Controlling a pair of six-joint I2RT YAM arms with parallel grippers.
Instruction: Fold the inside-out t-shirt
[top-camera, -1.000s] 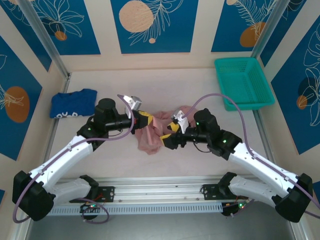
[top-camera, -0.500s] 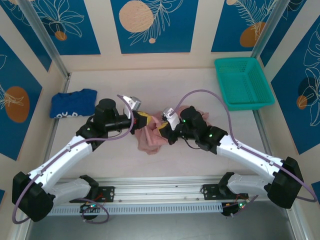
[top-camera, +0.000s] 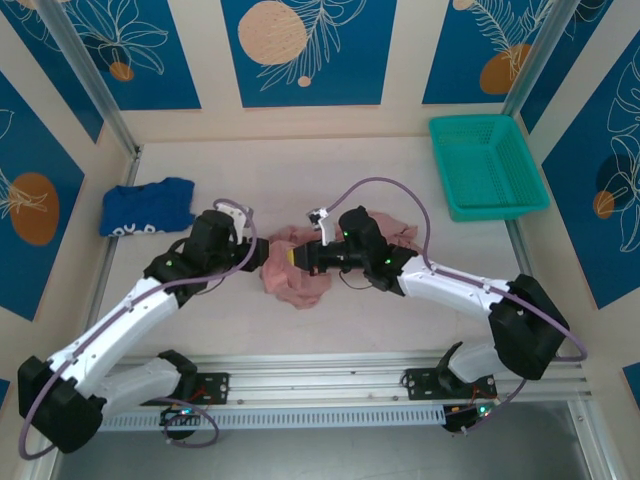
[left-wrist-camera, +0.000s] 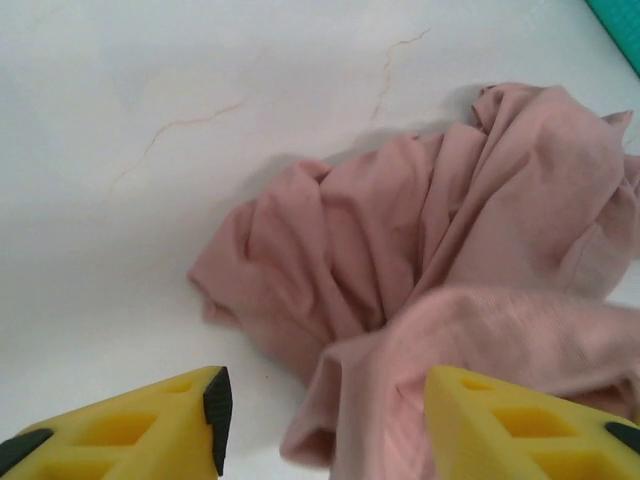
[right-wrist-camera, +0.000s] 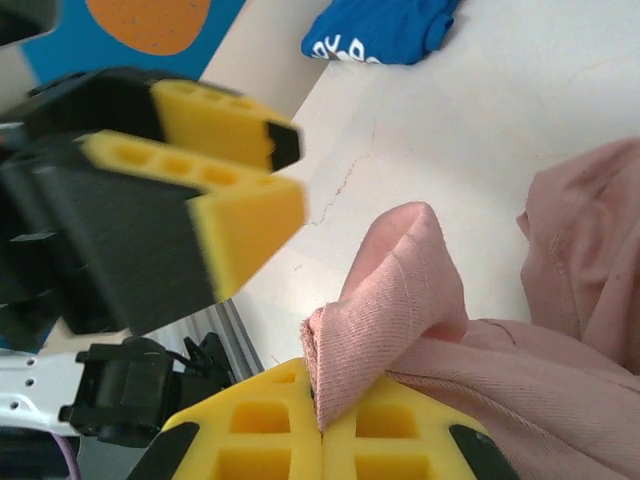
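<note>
Right gripper (right-wrist-camera: 322, 405): pressed together on a raised fold of the inside-out t-shirt (top-camera: 292, 285); the right wrist view shows the pinch closely
Left gripper (left-wrist-camera: 322, 420): fingers spread, pink cloth lying loose between them
T-shirt: crumpled heap at mid-table (top-camera: 330, 170), between the two arms
Top view adds: blue garment (top-camera: 146, 207) at far left, teal basket (top-camera: 487, 165) at the far right corner

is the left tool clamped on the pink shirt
No, the left tool stands open, its fingers wide apart over the pink shirt.
</note>
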